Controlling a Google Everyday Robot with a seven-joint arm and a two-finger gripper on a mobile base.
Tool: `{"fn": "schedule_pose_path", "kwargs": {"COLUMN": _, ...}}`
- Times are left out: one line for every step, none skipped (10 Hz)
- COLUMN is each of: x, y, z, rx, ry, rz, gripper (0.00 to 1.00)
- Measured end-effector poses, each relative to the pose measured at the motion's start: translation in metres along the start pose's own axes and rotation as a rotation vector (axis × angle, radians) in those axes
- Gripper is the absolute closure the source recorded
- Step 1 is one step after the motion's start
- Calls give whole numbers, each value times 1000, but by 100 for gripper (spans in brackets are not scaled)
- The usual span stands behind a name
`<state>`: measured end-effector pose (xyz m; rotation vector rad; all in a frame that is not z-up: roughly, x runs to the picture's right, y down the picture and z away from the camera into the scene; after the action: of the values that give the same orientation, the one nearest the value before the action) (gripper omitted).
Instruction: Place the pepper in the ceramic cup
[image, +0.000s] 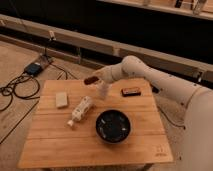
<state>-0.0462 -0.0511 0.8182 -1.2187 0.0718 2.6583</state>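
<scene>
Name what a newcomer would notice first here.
The white arm reaches in from the right, its gripper shut on the dark red pepper, close by the top of the white ceramic cup near the back of the wooden table. Then the wide black bowl at front centre, with a white bottle lying left of it.

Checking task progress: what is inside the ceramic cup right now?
The ceramic cup has its opening covered by the end effector, so its inside is hidden. The pepper, gripped, shows above the cup's rim, not in it.

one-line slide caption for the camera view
Gripper shut on dark red pepper hovers by white ceramic cup on wooden table
</scene>
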Motion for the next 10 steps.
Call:
{"fn": "schedule_pose_path", "kwargs": {"x": -1, "y": 0, "z": -1, "rx": -5, "ry": 1, "rz": 1, "gripper": 100}}
{"fn": "schedule_pose_path", "kwargs": {"x": 0, "y": 1, "z": 0, "rx": -4, "ry": 2, "rz": -1, "gripper": 100}}
{"fn": "schedule_pose_path", "kwargs": {"x": 1, "y": 1, "z": 1, "rx": -3, "ry": 4, "rz": -2, "gripper": 100}}
{"fn": "schedule_pose_path", "kwargs": {"x": 1, "y": 1, "z": 1, "rx": -3, "ry": 3, "rz": -1, "gripper": 100}}
{"fn": "schedule_pose_path", "kwargs": {"x": 0, "y": 1, "z": 0, "rx": -4, "ry": 2, "rz": -1, "gripper": 100}}
{"fn": "schedule_pose_path", "kwargs": {"x": 0, "y": 1, "z": 0, "rx": -4, "ry": 3, "rz": -1, "gripper": 100}}
{"fn": "schedule_pose_path", "kwargs": {"x": 1, "y": 0, "z": 1, "rx": -3, "ry": 4, "rz": -2, "gripper": 100}}
{"fn": "schedule_pose_path", "kwargs": {"x": 0, "y": 1, "z": 0, "rx": -4, "ry": 3, "rz": 1, "gripper": 100}}
{"fn": "schedule_pose_path", "kwargs": {"x": -1, "y": 1, "z": -1, "rx": -5, "ry": 4, "rz": 16, "gripper": 100}}
{"fn": "schedule_pose_path", "kwargs": {"x": -3, "y": 1, "z": -3, "rx": -8, "ry": 4, "rz": 40, "gripper": 100}}
